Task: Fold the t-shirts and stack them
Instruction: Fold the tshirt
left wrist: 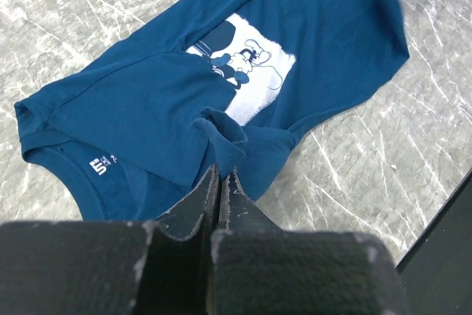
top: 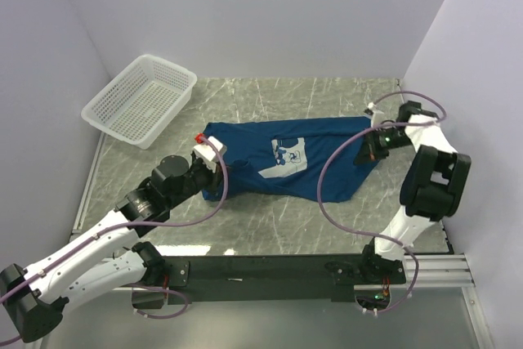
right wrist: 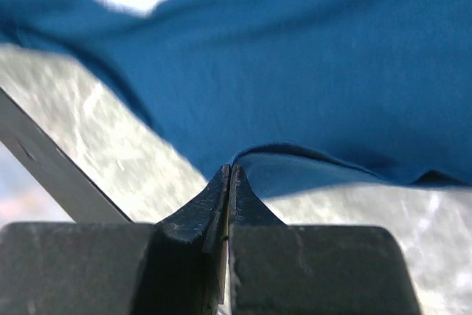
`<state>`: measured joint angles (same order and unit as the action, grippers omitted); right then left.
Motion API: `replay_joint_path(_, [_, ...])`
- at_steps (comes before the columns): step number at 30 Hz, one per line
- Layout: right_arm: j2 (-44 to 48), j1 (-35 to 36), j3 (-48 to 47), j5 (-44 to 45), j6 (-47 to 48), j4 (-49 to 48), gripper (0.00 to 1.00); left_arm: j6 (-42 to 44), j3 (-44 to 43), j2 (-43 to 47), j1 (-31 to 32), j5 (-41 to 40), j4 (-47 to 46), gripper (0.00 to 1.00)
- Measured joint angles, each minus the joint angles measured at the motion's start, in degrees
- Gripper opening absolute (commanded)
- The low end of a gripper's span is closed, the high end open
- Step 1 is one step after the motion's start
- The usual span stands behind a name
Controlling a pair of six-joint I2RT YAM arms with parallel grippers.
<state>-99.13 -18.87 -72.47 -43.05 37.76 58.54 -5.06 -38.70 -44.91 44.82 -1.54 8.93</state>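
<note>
Clamping the t-shirt [top: 286,161], left fingers [left wrist: 193,208] on a fold, right fingers [right wrist: 198,215] on its edge, neck label [left wrist: 102,167] visible only from left wrist.

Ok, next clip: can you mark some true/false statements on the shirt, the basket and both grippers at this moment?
1. The left gripper is shut on a fold of the dark blue t-shirt. True.
2. The t-shirt lies in the white mesh basket. False: it lies on the table, apart from the basket.
3. The right gripper hangs open above the shirt. False: its jaws are closed on the shirt's edge.
4. The chest print faces up, partly covered by a fold. True.
5. The t-shirt is folded into a neat rectangle. False: it is spread out and rumpled.
</note>
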Motion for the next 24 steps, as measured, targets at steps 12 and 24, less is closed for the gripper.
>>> replay_joint_path(12, [-9.0,6.3,-11.0,4.6,-13.8,-5.3,0.32,0.9,2.0,-0.1,-0.3,0.0,-2.3,0.01])
replay_joint_path(24, [-3.0,14.1,-4.4,8.4,45.5,6.3,0.54,1.4,2.2,0.3,-0.5,0.0,-2.3,0.01])
